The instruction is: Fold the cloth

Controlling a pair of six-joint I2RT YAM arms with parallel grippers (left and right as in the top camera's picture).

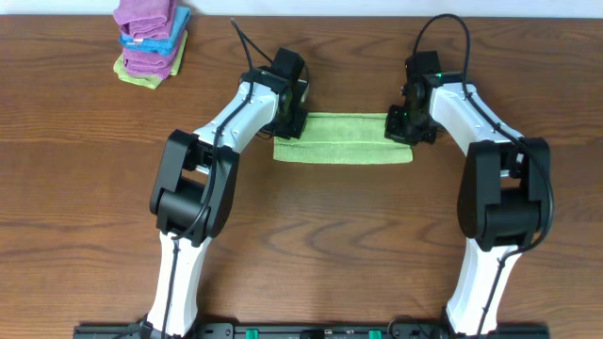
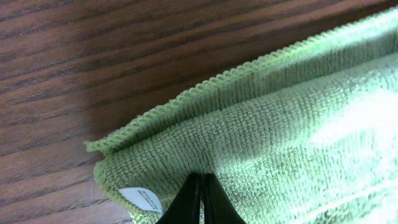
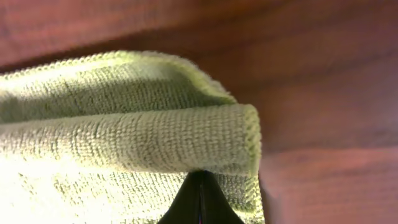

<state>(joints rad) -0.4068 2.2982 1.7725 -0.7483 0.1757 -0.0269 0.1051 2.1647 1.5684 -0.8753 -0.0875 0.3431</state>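
A green microfibre cloth (image 1: 344, 138) lies folded into a long strip on the wooden table, between the two arms. My left gripper (image 1: 290, 122) is shut on the cloth's left end; in the left wrist view its fingers (image 2: 200, 180) pinch the cloth (image 2: 280, 124) near a white label (image 2: 142, 198). My right gripper (image 1: 407, 124) is shut on the cloth's right end; in the right wrist view its fingers (image 3: 200, 177) pinch a rolled fold of the cloth (image 3: 124, 137) close to the table.
A stack of folded cloths (image 1: 149, 40), purple, blue and green, sits at the far left of the table. Bare wood (image 1: 339, 235) lies in front of the cloth.
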